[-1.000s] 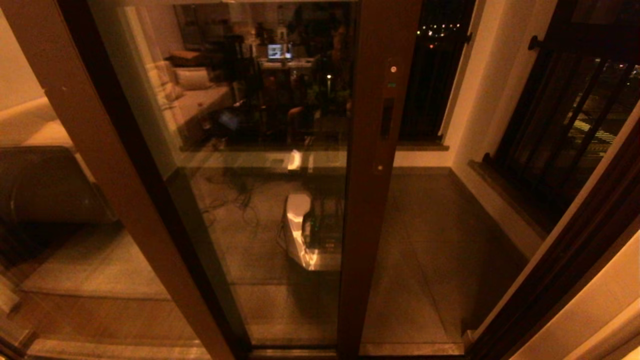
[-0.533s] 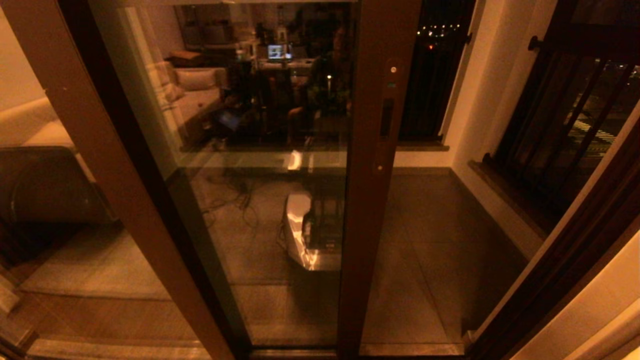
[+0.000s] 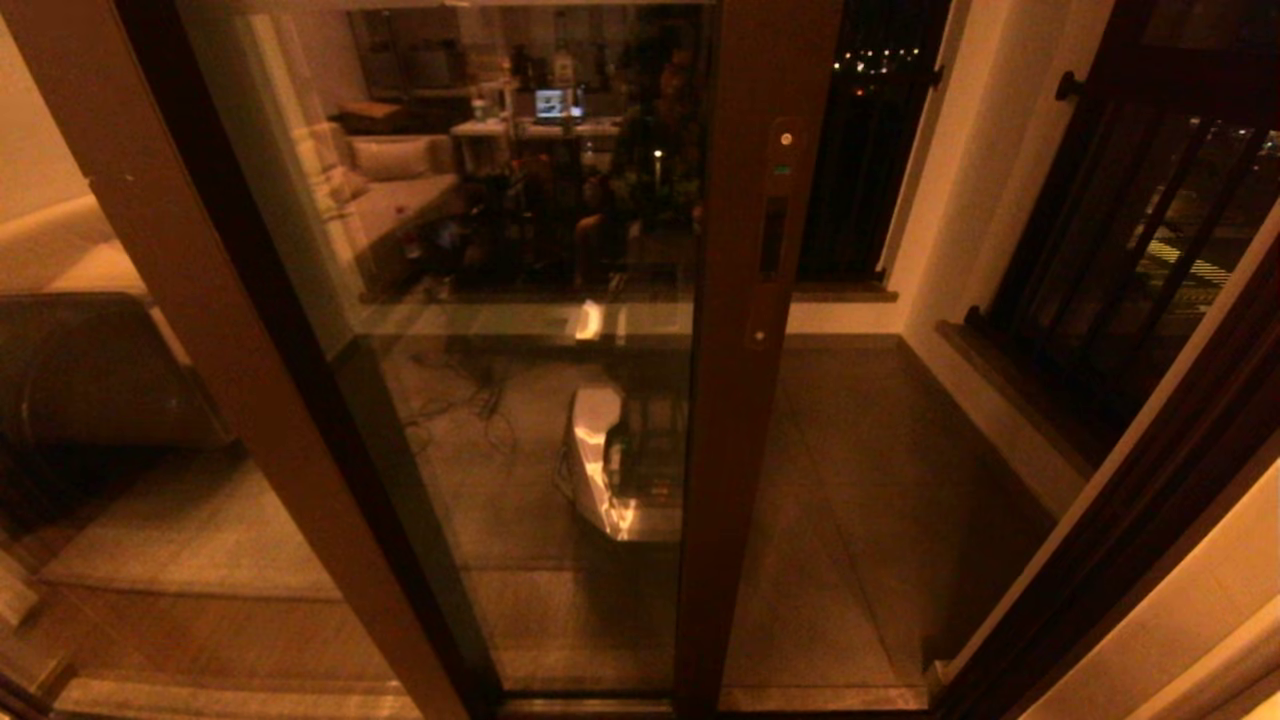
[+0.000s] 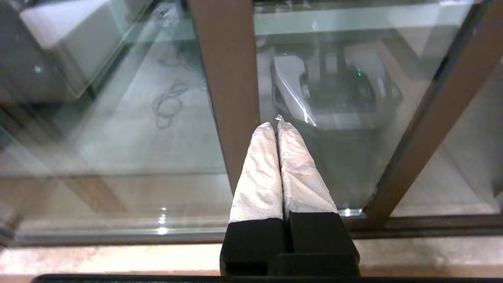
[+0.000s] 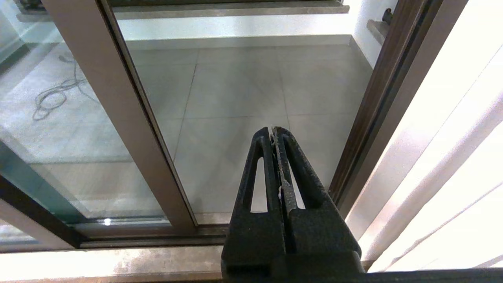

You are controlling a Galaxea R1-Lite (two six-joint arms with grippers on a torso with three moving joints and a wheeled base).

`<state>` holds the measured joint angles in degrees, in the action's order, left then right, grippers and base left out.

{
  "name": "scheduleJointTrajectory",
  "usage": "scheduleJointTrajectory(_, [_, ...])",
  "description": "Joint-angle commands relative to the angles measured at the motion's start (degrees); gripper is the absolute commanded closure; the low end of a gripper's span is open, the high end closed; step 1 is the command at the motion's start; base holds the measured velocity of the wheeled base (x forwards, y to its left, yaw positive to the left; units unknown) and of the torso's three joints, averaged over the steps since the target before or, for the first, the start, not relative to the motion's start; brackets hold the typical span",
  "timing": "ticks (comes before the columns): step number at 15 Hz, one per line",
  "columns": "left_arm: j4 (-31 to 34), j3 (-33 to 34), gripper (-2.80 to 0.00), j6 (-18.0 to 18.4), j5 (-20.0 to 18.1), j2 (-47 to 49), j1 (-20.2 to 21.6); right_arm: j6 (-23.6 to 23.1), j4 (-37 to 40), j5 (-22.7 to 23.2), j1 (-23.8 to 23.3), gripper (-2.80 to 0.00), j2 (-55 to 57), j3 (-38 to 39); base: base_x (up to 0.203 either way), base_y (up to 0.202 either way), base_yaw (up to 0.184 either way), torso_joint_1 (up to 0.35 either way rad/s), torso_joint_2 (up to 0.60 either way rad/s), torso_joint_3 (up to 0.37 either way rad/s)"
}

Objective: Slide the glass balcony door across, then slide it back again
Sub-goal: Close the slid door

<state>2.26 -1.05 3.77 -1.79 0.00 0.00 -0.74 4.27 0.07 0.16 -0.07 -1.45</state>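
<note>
The glass balcony door [image 3: 520, 300] stands partly slid to the left. Its wide reddish-brown stile [image 3: 745, 420] carries a dark handle slot [image 3: 773, 235] with a small lock [image 3: 786, 138] above it. Neither gripper shows in the head view. In the left wrist view my left gripper [image 4: 275, 125], its fingers [image 4: 259, 173] wrapped in white, is shut on nothing. It hangs low by the sill and points at the glass between a plain brown post [image 4: 228, 70] and the stile [image 4: 432, 118]. My right gripper [image 5: 274, 130] is shut and empty, low before the open gap, right of the stile [image 5: 118, 118].
An open gap right of the stile shows the tiled balcony floor [image 3: 880, 470] and dark railings [image 3: 1130, 230]. The dark door jamb [image 3: 1120, 520] bounds the gap on the right, with a pale curtain [image 5: 452, 165] beside it. The sill track [image 3: 620, 700] runs along the bottom.
The door and its stile stand where they were. Only the reflections in the glass shift slightly.
</note>
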Motion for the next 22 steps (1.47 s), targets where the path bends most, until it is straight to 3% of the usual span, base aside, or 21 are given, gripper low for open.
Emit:
scheduleJointTrajectory(1, [0.13, 0.43, 0.00, -1.72, 0.73, -0.09, 0.00, -0.05, 0.04, 0.01, 0.02, 0.00, 0.07, -0.04, 0.000, 0.000, 0.000, 0.000, 0.00, 0.000])
scheduleJointTrajectory(22, [-0.46, 0.61, 0.00, -2.94, 1.56, -0.18, 0.00, -0.77, -0.84, 0.19, 0.02, 0.00, 0.07, 0.22, 0.000, 0.000, 0.000, 0.000, 0.00, 0.000])
